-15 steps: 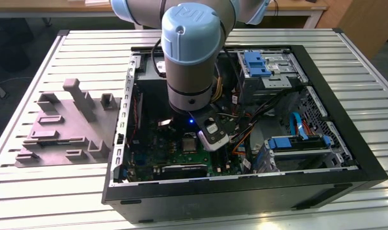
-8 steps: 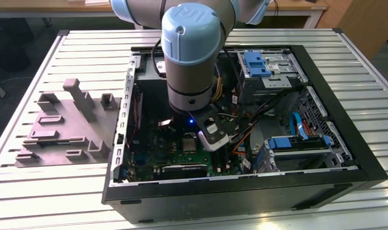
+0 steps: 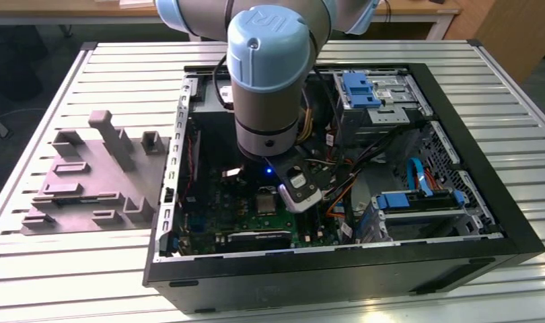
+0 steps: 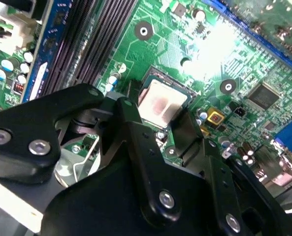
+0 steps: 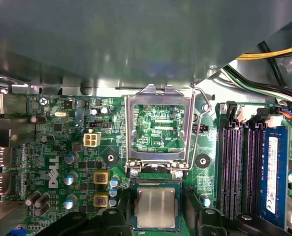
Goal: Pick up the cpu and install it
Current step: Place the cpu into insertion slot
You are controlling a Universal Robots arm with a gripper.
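The robot arm [image 3: 268, 81] is reaching down into the open computer case [image 3: 344, 272], which is lying on its side on the slatted metal table [image 3: 75, 272]. In the first wrist view, the gripper [image 5: 156, 220] is hanging right over the green motherboard [image 5: 62, 147]. Its black fingers [image 5: 206, 222] are standing apart, one on each side of the cpu [image 5: 156, 207]. The gap between them is looking wider than the chip, and nothing is clamped in them.

The cpu is lying flat in the socket, silvery top facing up and a dark border showing around it. Just beside it, the shiny socket frame [image 5: 158, 92] is standing swung open, with the board showing through its window. The black memory slots [image 5: 234, 162] are running alongside, one of them carrying a blue stick with a white label [image 5: 273, 172].

On the exterior view's left, the grey moulded tray [image 3: 84, 192] is sitting on the table, well apart from the gripper.
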